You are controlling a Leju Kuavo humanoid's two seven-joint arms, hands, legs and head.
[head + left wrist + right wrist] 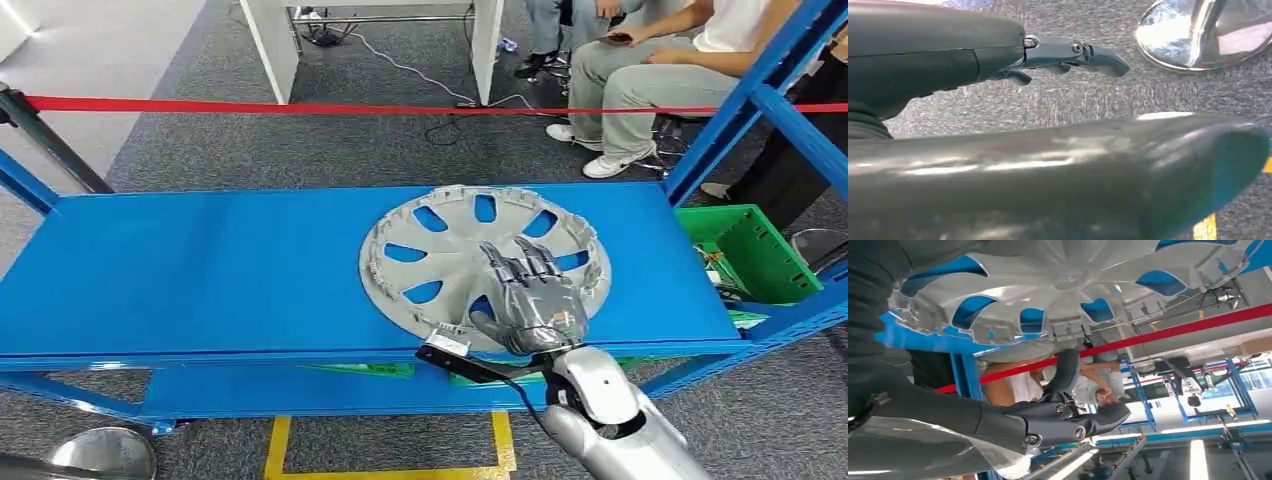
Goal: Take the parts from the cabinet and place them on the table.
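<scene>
On the blue shelf of the cabinet, toward its right end, the silver hubcap lies flat, inner face up, its near rim close to the shelf's front edge. My right hand hovers over, or rests on, the near-right part of the disc, fingers spread and extended, gripping nothing; from the right wrist view the hubcap sits apart from the fingers, so I judge no contact yet. My left hand hangs over the grey carpet, fingers loosely apart, holding nothing. Step in hand: reaching for the part, grasp not yet made. The next move, as I judge it, calls for hooking the fingers over the rim or through a spoke opening; the wide, flat disc may slide or tip.
</scene>
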